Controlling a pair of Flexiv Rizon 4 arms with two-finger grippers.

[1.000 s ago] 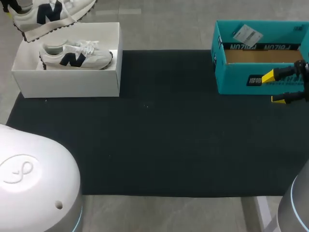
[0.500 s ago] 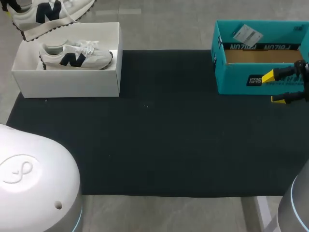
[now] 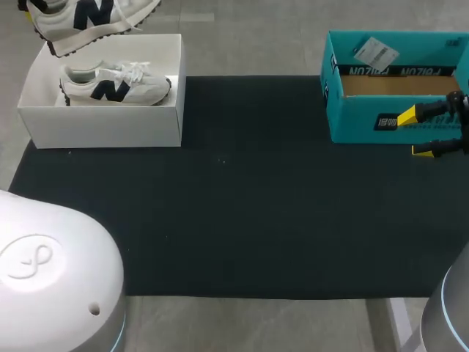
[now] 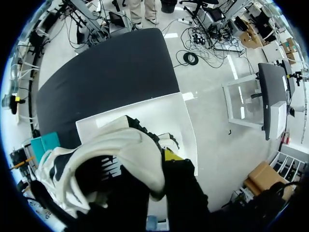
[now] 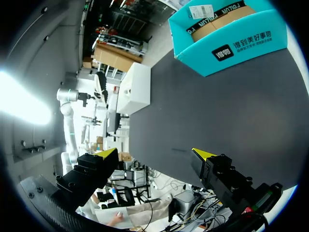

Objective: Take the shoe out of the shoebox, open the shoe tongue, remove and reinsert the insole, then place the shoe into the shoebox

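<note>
**Over the far left corner, a sneaker hangs clear of its box**

High above the table's far left corner, the left gripper [image 4: 165, 158] is clamped on a white fabric sneaker with a navy emblem and ridged rubber sole [image 3: 91, 18]. Only one yellow tip shows past the shoe's soft padded collar. This sneaker hangs tilted in the air, over the back rim of the open white cardboard shoebox [image 3: 102, 128]. Inside that box lies a matching white sneaker with loose white laces [image 3: 113, 84], its side showing and its toe toward the table's middle. The shoebox stands on the far left corner of a matte black mat [image 3: 242, 213].

At the far right, the right gripper [image 3: 414, 133] hovers with its fingers wide apart, holding nothing. It is near the front wall of a teal corrugated cardboard box [image 3: 359, 117], open-topped, with brown board showing inside.
</note>
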